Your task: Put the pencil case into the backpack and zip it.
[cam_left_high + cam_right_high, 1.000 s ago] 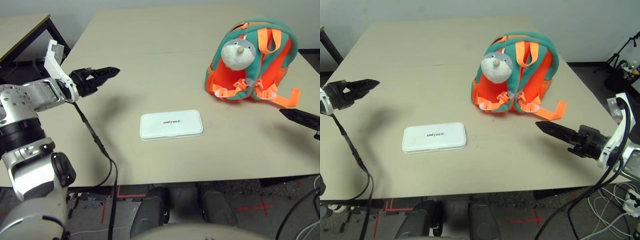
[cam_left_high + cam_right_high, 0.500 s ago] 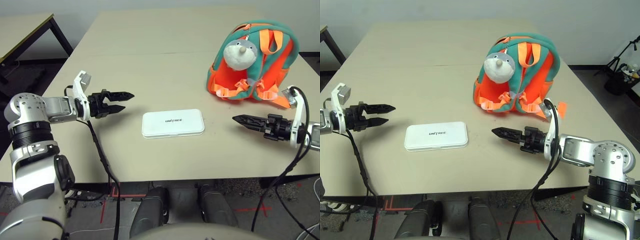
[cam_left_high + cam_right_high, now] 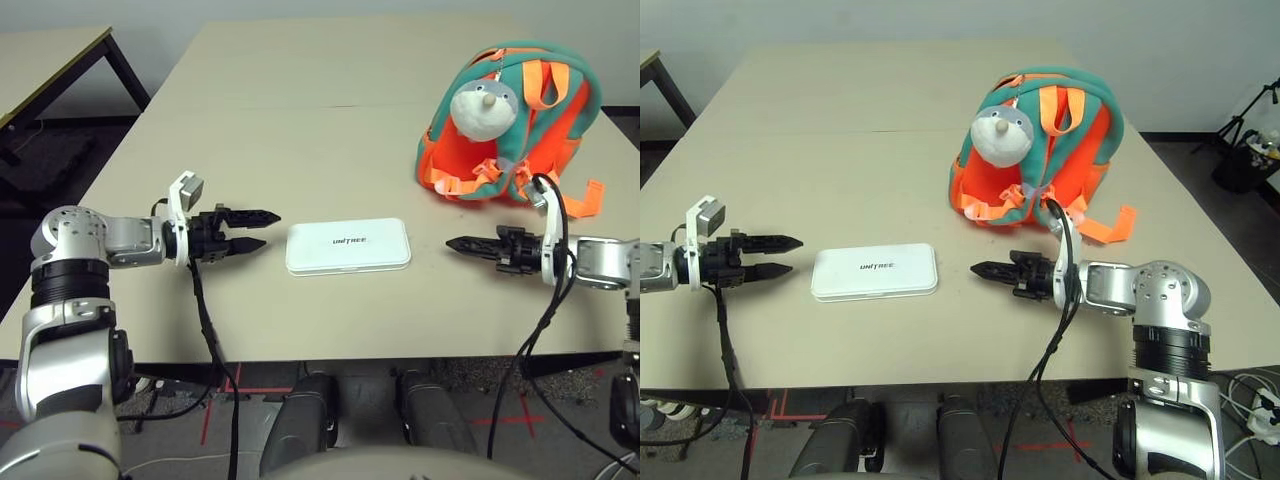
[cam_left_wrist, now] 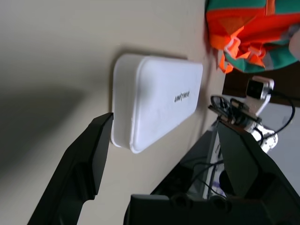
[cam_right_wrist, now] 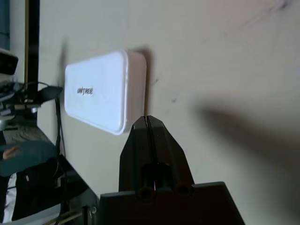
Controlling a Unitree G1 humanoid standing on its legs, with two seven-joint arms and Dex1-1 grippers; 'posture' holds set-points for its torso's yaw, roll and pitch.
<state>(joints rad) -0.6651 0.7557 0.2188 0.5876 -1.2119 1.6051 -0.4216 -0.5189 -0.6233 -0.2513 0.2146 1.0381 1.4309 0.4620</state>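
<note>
Pencil case: the pencil case (image 3: pixel 348 246) lies flat on the table (image 3: pixel 300 140), near the front edge, with its lettering up; nothing touches it.
Backpack: the backpack (image 3: pixel 510 120) stands at the far right of the table, well apart from the case; I cannot tell whether its zipper is open.
Left gripper: the left gripper (image 3: pixel 262 229) is low over the table, just beside the left end of the case, with its two fingers spread apart and empty.
Right gripper: the right gripper (image 3: pixel 978 269) points at the right end of the case, near it but not touching, fingers pressed together and holding nothing.
Change: half a second ago both grippers were farther from the case; now they have closed in from both sides.
Meaning: the pick-up is probably about to begin; no step of the task is finished yet.
</note>
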